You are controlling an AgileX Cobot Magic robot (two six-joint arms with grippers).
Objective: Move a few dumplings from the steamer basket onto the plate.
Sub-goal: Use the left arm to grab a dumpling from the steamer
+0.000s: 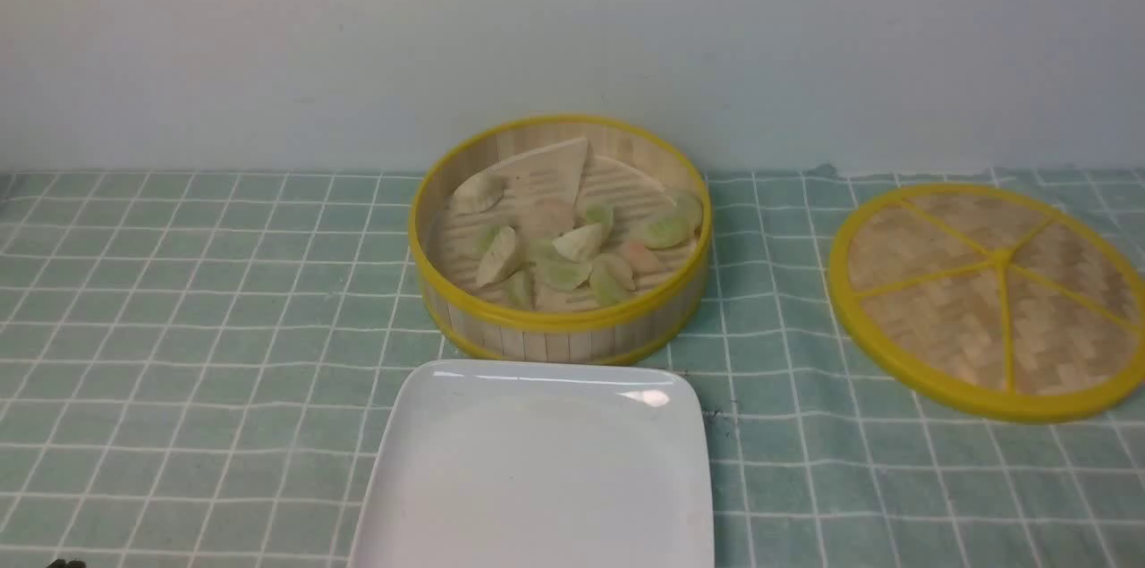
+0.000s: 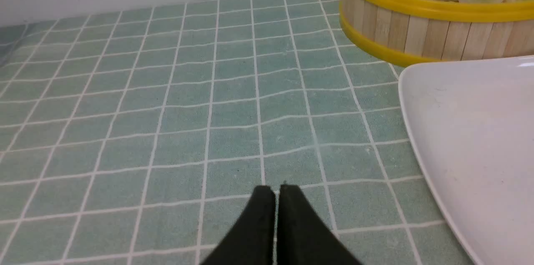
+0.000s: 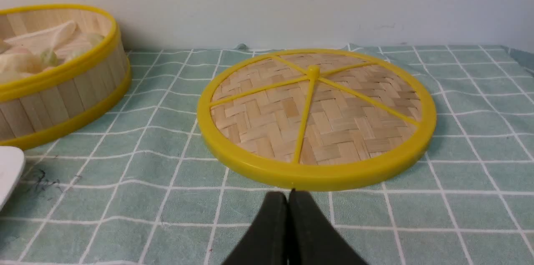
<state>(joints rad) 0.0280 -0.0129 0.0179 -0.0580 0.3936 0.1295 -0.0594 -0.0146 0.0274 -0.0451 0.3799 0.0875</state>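
Note:
The steamer basket (image 1: 561, 325) stands at the middle of the cloth with several dumplings (image 1: 581, 242) lying on its slatted floor, green, pink and cream ones mixed. Just in front of it lies the white square plate (image 1: 537, 478), bare. My left gripper (image 2: 274, 189) is shut and empty, low over the cloth to the left of the plate (image 2: 479, 140) and well short of the basket (image 2: 421, 31). My right gripper (image 3: 288, 193) is shut and empty too, its tips well short of the lid's yellow rim. Neither gripper shows in the front view.
The flat woven lid (image 1: 988, 300) with yellow spokes lies on the right of the cloth (image 1: 179, 326); it fills the right wrist view as a lid (image 3: 317, 119). A cream wedge-shaped sheet (image 1: 550, 165) leans in the back of the basket. A pale wall rises behind.

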